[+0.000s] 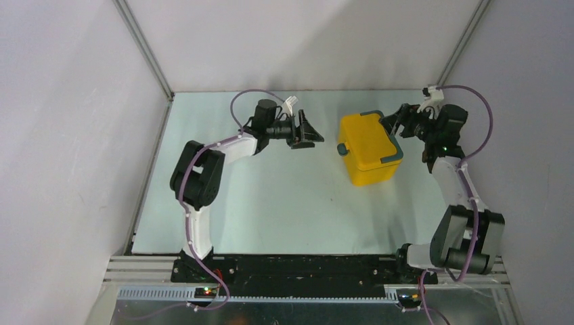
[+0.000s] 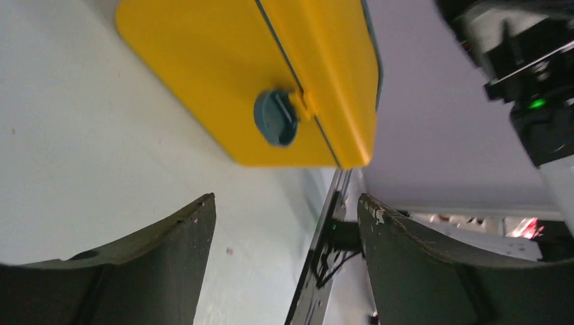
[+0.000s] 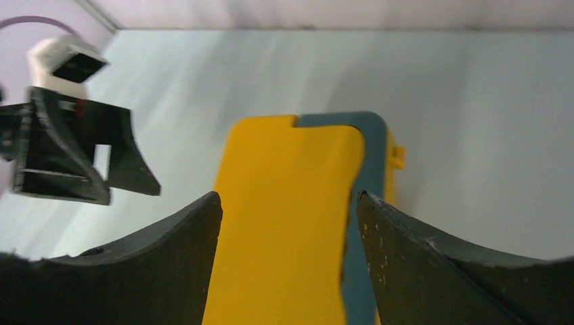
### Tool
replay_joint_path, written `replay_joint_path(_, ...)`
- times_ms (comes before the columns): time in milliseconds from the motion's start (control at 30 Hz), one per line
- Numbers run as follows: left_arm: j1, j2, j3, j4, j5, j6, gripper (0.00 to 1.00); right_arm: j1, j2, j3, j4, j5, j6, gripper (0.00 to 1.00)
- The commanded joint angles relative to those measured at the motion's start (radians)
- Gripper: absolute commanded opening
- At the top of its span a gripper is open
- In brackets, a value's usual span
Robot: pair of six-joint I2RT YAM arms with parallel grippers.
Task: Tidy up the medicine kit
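- I see the medicine kit [image 1: 365,152] on the table [image 1: 271,203], right of centre and toward the far side, with its lid down.
- Its dark teal latch [image 2: 275,118] sits on the kit's left face, straddling the seam between lid and body. Teal trim [image 1: 391,157] runs along the kit's right edge.
- My left gripper [image 1: 313,132] hangs to the left of the kit, near it but apart, and points right toward the latch. Its jaws are released and spread wide, with nothing between them.
- Through the left wrist camera, the two dark fingers [image 2: 169,257] frame bare table, and the kit lies beyond their tips.
- My right gripper [image 1: 394,123] is at the kit's far right corner, just beside the trim. Its jaws are also spread and grasp nothing.
- Through the right wrist camera, the kit's yellow top fills the gap between the fingers. I cannot tell whether either finger touches the case.
- The two grippers face each other with the kit between them.
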Motion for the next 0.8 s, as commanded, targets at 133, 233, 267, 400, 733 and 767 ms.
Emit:
replay_joint_path(133, -0.031, 0.204, 0.054, 0.598, -0.089, -0.474, 0.85, 0.025, 0.163, 0.116, -0.179, 0.207, -0.133, 0.76)
replay_joint_path(233, -0.057, 0.25, 0.082, 0.642, -0.098, -0.528, 0.87, 0.025, 0.205, 0.131, -0.209, 0.181, -0.13, 0.76)
replay_joint_path(267, -0.067, 0.257, 0.089, 0.659, -0.104, -0.534, 0.87, 0.025, 0.223, 0.131, -0.21, 0.171, -0.128, 0.76)
replay_joint_path(400, -0.094, 0.291, 0.092, 0.736, -0.098, -0.628, 0.84, 0.026, 0.265, 0.132, -0.221, 0.077, -0.108, 0.72)
replay_joint_path(733, -0.11, 0.159, -0.129, 0.808, -0.089, -0.569, 0.82, 0.157, 0.286, 0.118, -0.355, 0.14, -0.22, 0.72)
replay_joint_path(767, -0.11, 0.151, -0.139, 0.808, -0.088, -0.563, 0.82, 0.166, 0.285, 0.116, -0.363, 0.147, -0.222, 0.73)
